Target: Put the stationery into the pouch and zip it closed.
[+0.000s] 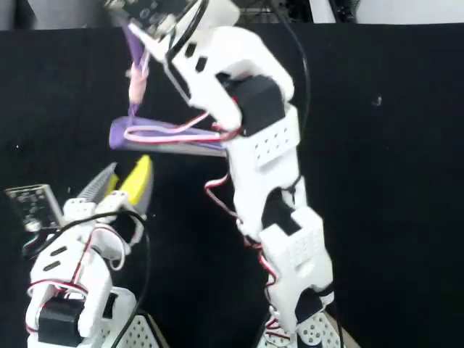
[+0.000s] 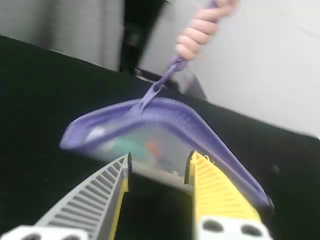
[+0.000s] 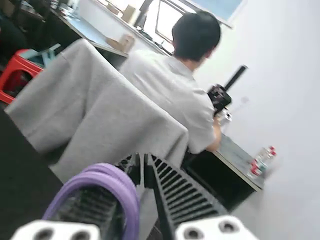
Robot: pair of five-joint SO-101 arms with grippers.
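A purple pouch (image 1: 165,135) with a clear side hangs above the black table. It hangs from a purple strap (image 1: 135,45) with a pink coiled charm (image 1: 136,85). My right gripper (image 1: 143,27) is high at the back, shut on that strap. In the right wrist view the strap (image 3: 102,184) loops over one finger of the right gripper (image 3: 142,172). My left gripper (image 1: 125,181) is open just in front of the pouch. In the left wrist view the pouch (image 2: 165,131) sits beyond the left gripper (image 2: 159,167). Green and orange items show blurred through its clear side.
The black table (image 1: 384,181) stretches to the right of the tall right arm (image 1: 268,188). A small circuit board (image 1: 32,204) sticks out beside the left arm at the near left. Behind the table stands a grey-covered chair (image 3: 95,115).
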